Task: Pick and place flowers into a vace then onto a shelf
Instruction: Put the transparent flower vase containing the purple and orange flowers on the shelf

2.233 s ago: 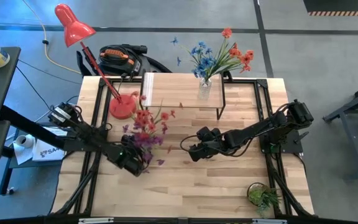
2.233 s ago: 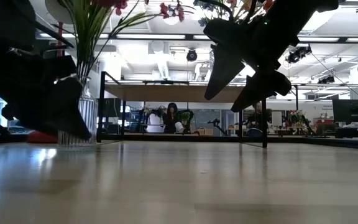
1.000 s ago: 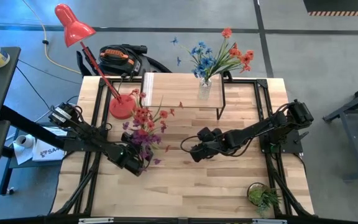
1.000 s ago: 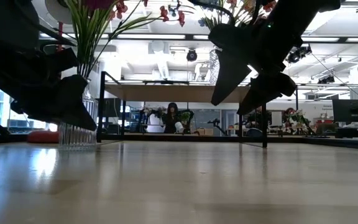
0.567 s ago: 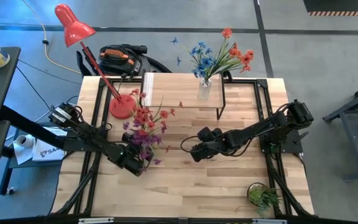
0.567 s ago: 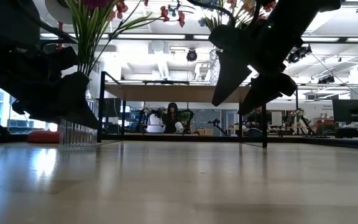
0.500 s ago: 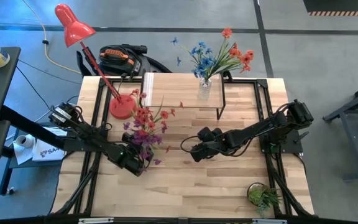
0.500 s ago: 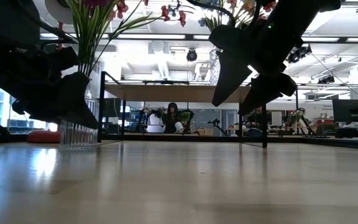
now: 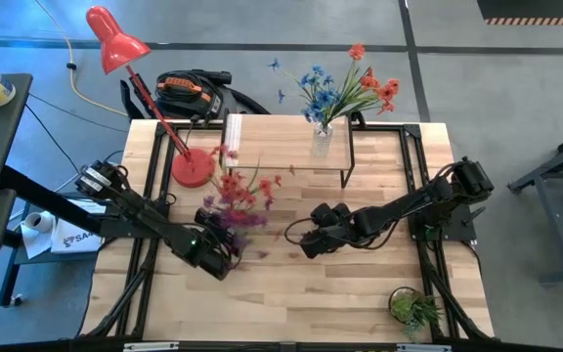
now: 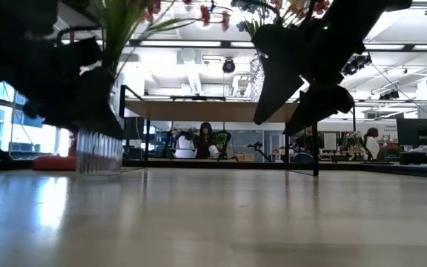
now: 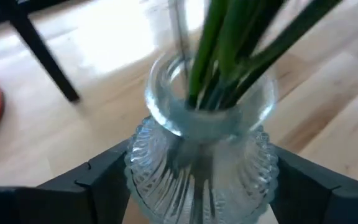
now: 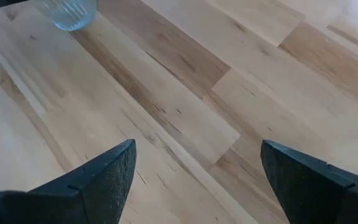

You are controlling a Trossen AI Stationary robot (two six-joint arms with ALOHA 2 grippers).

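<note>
A ribbed clear glass vase (image 11: pixel 204 168) holds flowers (image 9: pixel 242 191) with green stems (image 11: pixel 229 50) and red and purple blossoms. It stands left of the table's middle, with my left gripper (image 9: pixel 225 244) shut on it. The vase also shows in the low view (image 10: pixel 98 152). My right gripper (image 9: pixel 296 235) hangs open above the bare tabletop right of the vase, with nothing between its fingers (image 12: pixel 104 174). On the shelf (image 9: pixel 272 147) at the table's far side stands a second vase (image 9: pixel 321 139) with blue and red flowers. My left gripper pinches the vase's ribbed belly (image 11: pixel 143 177), below the neck, between its two fingers, one on each side. The fingers come slanting down from the table's left and near side. The vase stays upright; whether its base is clear of the table I cannot tell.
A red desk lamp (image 9: pixel 115 39) has its base (image 9: pixel 192 168) on the table's far left, close to the held flowers. A small green plant (image 9: pixel 416 308) sits at the near right corner. The shelf's black legs (image 9: pixel 345 176) stand just beyond the grippers.
My left gripper has risen a little with the vase still between its fingers. The flowers have swung toward the table's right edge and show blurred in the high view. In the low view the vase stands farther right than before.
</note>
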